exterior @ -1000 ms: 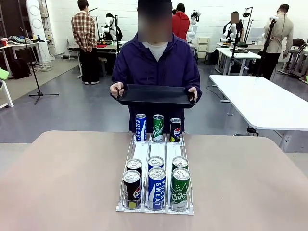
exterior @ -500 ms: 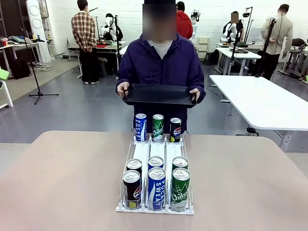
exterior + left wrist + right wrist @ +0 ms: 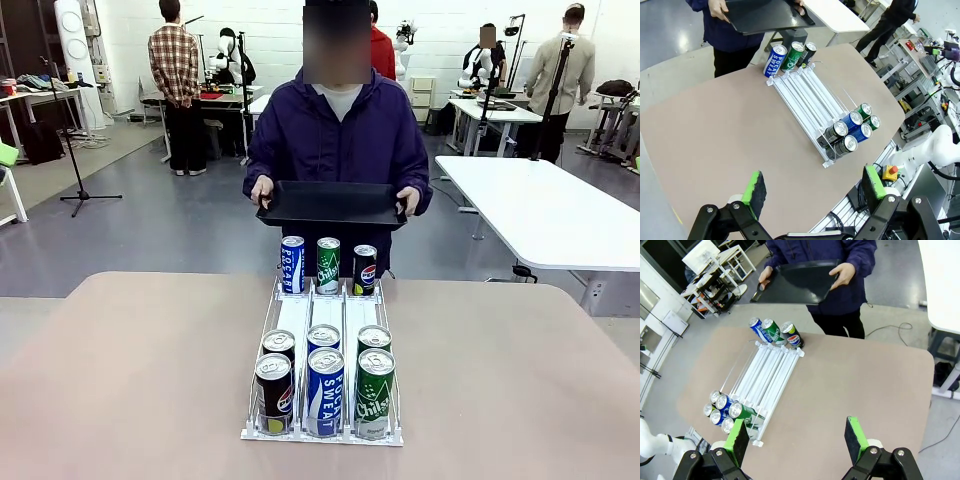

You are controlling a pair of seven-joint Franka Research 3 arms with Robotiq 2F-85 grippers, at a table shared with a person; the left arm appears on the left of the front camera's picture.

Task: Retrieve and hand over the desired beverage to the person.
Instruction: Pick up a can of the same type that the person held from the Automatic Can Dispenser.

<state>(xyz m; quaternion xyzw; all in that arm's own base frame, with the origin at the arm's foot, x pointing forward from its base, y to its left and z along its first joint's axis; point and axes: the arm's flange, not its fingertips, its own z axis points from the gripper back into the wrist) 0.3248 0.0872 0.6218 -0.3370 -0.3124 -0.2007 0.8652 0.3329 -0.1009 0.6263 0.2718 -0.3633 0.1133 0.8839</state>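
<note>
Both spread wide, empty, left fingers point(image 3: 754, 193), right fingers point(image 3: 855, 438)

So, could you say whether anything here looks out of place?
Nothing spilled or tipped. One mismatch: left to right, the far cans run Pocari, Chilsung, Pepsi, while the rack's near cans run Pepsi, Pocari, Chilsung.

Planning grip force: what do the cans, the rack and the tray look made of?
Cans: likely thin aluminium, with glossy printed sides and bare silver tops.
Rack: seems to be white plastic lanes with thin wire dividers.
Tray: probably matte black plastic, dull and smooth; cannot be sure.
</note>
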